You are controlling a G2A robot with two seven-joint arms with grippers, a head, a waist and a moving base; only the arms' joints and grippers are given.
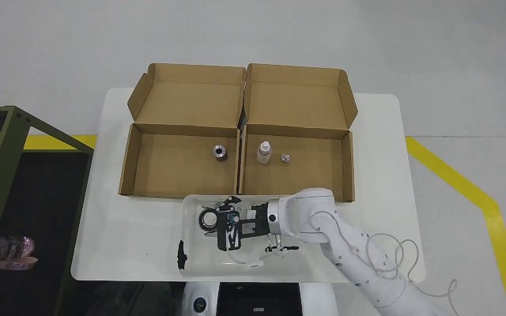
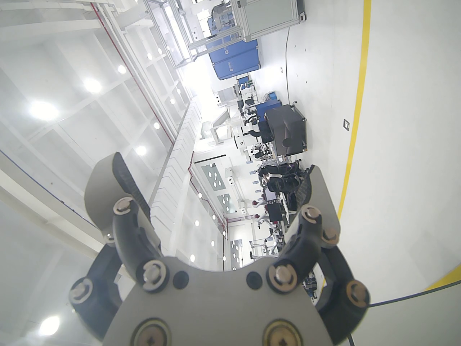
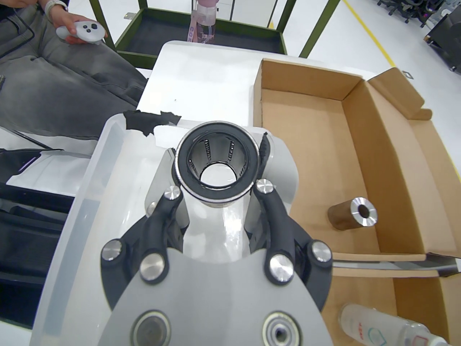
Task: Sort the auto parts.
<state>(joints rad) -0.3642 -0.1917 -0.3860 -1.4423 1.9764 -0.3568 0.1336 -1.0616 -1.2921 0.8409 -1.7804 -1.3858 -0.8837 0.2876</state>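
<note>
My right gripper (image 3: 217,163) is shut on a linear bearing (image 3: 218,167), a steel sleeve with black end rings and rows of balls inside, held high above the clear plastic tray (image 3: 72,217). From the top view the bearing (image 1: 209,219) and the right gripper (image 1: 216,222) sit over the left half of the tray (image 1: 237,267). A plain metal sleeve (image 1: 218,152) lies in the left cardboard box (image 1: 154,170). The right box (image 1: 320,170) holds a small white bottle (image 1: 264,151) and a small metal part (image 1: 285,159). My left gripper (image 2: 216,178) is open, holds nothing and points up into the hall.
Both boxes have their lids folded back toward the table's far edge. Black tape patches (image 3: 151,120) mark the tray rim. A green cart (image 3: 216,37) with a pink bottle (image 3: 205,12) stands off the table's left side. Bare table lies left and right of the tray.
</note>
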